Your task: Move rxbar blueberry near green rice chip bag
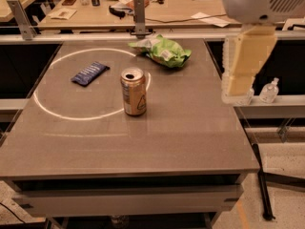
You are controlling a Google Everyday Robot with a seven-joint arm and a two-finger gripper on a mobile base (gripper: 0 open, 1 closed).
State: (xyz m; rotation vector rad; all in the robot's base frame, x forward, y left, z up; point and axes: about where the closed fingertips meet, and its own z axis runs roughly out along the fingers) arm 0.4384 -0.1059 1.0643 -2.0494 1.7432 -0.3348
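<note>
The rxbar blueberry (pixel 90 73) is a flat dark blue wrapper lying on the left part of the grey table (pixel 190 137), inside a bright ring of light. The green rice chip bag (pixel 164 51) lies crumpled at the table's far edge, right of centre. The two are well apart, with the tan can between and in front of them. My arm (pixel 243 56) shows at the upper right as a white housing with a cream finger hanging over the table's right edge. My gripper itself is in view.
A tan drink can (pixel 133 91) stands upright, open-topped, near the table's middle. A metal post (pixel 139 14) rises at the far edge behind the bag. A small clear bottle (pixel 269 90) sits on a ledge to the right. A cluttered bench lies behind.
</note>
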